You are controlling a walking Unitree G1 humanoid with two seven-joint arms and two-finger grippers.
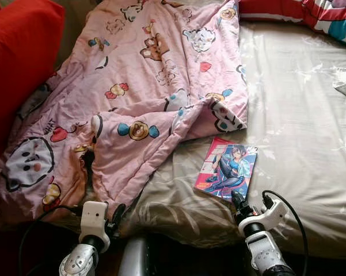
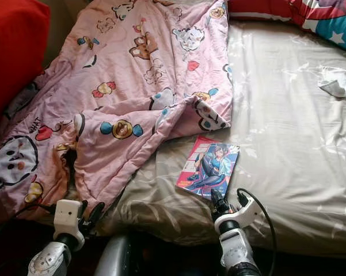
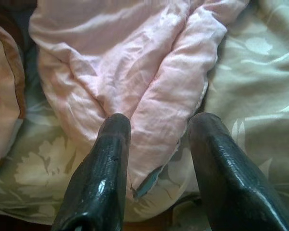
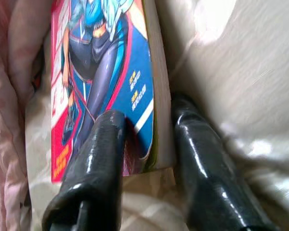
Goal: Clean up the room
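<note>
Left eye view: a comic book (image 1: 226, 168) lies flat on the beige bed sheet (image 1: 299, 115), just right of a rumpled pink quilt (image 1: 138, 92). The right gripper (image 1: 250, 202) sits at the book's near edge; the left gripper (image 1: 109, 221) is at the quilt's near edge.

Left wrist view: its fingers (image 3: 103, 173) are spread apart, empty, a quilt fold between them.

Right wrist view: fingers (image 4: 96, 159) parted, straddling the book's near right corner, not clamped.

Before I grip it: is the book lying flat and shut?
Yes. The book lies flat on the sheet, cover up, shut; the open right gripper straddles its near corner.
</note>
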